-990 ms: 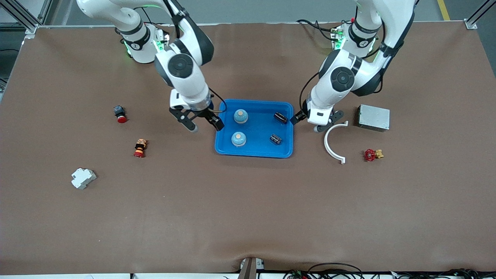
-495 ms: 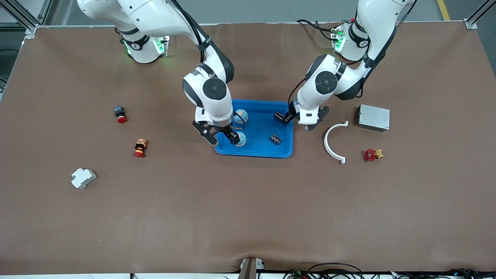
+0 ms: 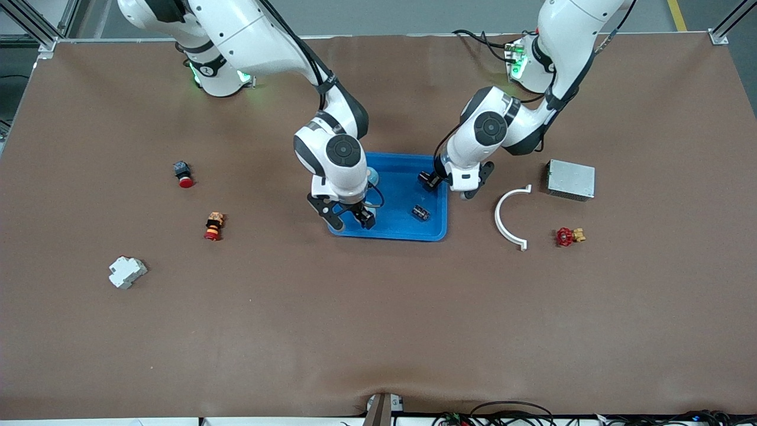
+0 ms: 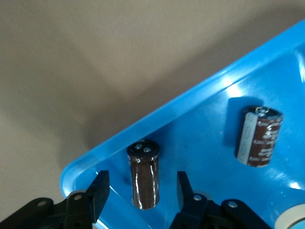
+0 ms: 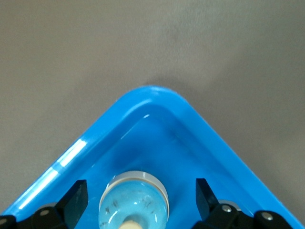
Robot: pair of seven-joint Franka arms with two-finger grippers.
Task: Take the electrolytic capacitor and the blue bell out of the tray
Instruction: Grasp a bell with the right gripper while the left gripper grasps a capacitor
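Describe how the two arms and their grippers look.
Both arms have glossy white shells with black joint bands and round dark-grey caps. Green lights glow at both bases. Black cables run along them. The left gripper and right gripper are black, with flat black jaws.

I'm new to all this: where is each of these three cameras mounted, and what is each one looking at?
Front view: high across the table, facing both arms; shows the blue tray, left gripper and right gripper.
Left wrist view: on the left arm's wrist, looking down at a capacitor lying between its open fingers.
Right wrist view: on the right arm's wrist, looking down at a bell between its open fingers.
Shared: all show the blue tray.
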